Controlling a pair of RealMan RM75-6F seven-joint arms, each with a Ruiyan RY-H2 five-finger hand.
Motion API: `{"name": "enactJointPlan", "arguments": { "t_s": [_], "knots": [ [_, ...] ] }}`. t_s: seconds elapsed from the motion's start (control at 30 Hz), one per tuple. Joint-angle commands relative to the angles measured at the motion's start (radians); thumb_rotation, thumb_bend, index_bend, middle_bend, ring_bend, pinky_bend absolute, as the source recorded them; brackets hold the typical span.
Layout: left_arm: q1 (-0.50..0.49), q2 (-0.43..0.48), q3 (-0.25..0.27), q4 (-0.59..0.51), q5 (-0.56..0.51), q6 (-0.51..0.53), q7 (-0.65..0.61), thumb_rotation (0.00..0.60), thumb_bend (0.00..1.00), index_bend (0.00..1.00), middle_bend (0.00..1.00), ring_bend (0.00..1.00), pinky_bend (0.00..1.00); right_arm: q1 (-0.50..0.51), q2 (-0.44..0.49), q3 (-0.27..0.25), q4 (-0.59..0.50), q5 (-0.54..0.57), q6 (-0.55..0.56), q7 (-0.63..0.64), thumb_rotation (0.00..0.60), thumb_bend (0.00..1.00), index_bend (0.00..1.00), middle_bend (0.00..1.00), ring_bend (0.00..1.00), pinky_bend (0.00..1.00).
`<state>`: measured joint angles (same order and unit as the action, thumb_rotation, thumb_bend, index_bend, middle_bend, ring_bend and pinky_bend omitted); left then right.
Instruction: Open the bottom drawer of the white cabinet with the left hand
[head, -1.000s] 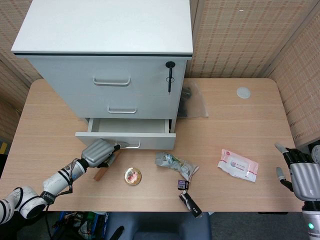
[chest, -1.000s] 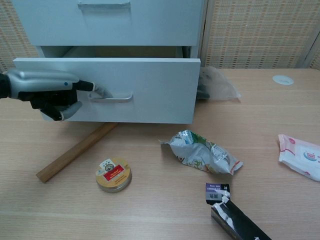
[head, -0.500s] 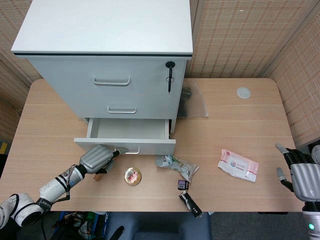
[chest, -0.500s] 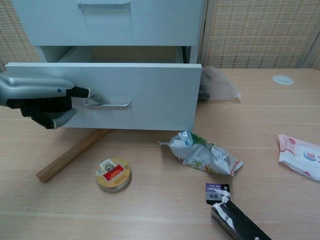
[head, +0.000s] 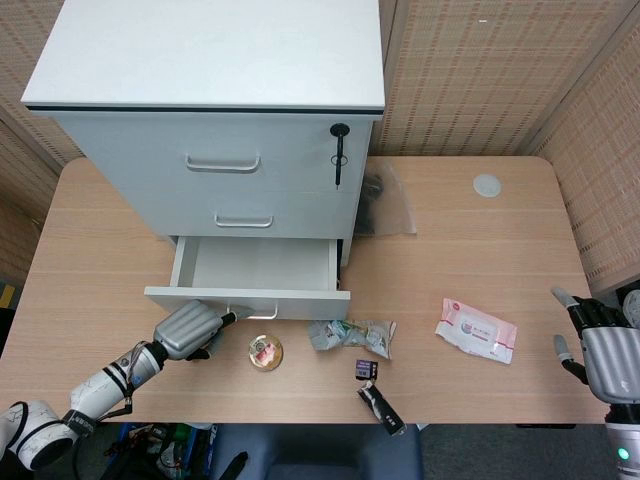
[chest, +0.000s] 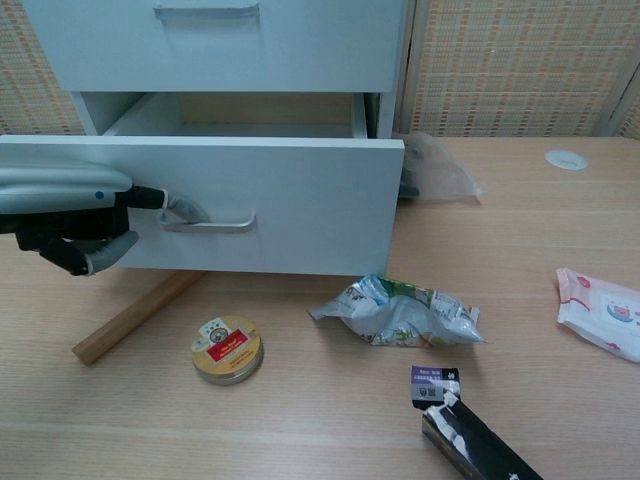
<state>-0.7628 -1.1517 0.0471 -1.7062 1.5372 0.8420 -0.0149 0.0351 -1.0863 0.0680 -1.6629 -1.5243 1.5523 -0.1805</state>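
Observation:
The white cabinet (head: 215, 95) stands at the back left of the table. Its bottom drawer (head: 250, 285) (chest: 290, 205) is pulled out a good way and looks empty inside. My left hand (head: 188, 329) (chest: 70, 215) grips the left end of the drawer's handle (chest: 210, 222) with a hooked finger. The drawer front touches the crumpled snack bag (head: 350, 335) (chest: 395, 312). My right hand (head: 598, 350) hovers open at the table's right edge, holding nothing; the chest view does not show it.
A wooden stick (chest: 140, 315) lies under the drawer's front, a round tin (chest: 228, 349) beside it. A black packet (chest: 470, 435) lies near the front edge, a pink wipes pack (head: 476, 329) to the right. A clear bag (head: 385, 200) and white disc (head: 487, 185) lie further back.
My left hand has pulled the bottom drawer further out toward the front edge. The drawer front has pushed the snack bag forward and turned it. The right hand stayed put.

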Motion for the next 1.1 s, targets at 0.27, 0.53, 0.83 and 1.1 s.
{"name": "enactJointPlan", "arguments": {
  "t_s": [0.27, 0.53, 0.83, 1.1],
  "knots": [
    [0.026, 0.024, 0.009, -0.042, 0.026, 0.039, 0.015, 0.6, 0.73, 0.14, 0.9, 0.91, 1.0, -0.003, -0.001, 0.001, 0.002, 0.0, 0.004, 0.001, 0.6, 0.36, 0.17, 0.28, 0.24, 0.31],
    [0.055, 0.045, -0.001, -0.058, 0.075, 0.123, -0.006, 0.6, 0.73, 0.14, 0.88, 0.89, 1.0, -0.005, -0.002, 0.001, 0.003, -0.003, 0.008, 0.004, 0.6, 0.37, 0.17, 0.28, 0.25, 0.31],
    [0.14, 0.1, 0.007, -0.089, 0.111, 0.266, -0.007, 0.6, 0.73, 0.16, 0.85, 0.85, 0.98, -0.01, -0.001, 0.0, 0.006, -0.005, 0.016, 0.012, 0.6, 0.36, 0.17, 0.28, 0.25, 0.31],
    [0.276, 0.155, 0.046, -0.09, 0.078, 0.397, 0.015, 0.6, 0.72, 0.28, 0.76, 0.73, 0.94, -0.01, -0.006, -0.001, 0.014, -0.007, 0.014, 0.026, 0.6, 0.36, 0.17, 0.28, 0.25, 0.31]
  ]
}}
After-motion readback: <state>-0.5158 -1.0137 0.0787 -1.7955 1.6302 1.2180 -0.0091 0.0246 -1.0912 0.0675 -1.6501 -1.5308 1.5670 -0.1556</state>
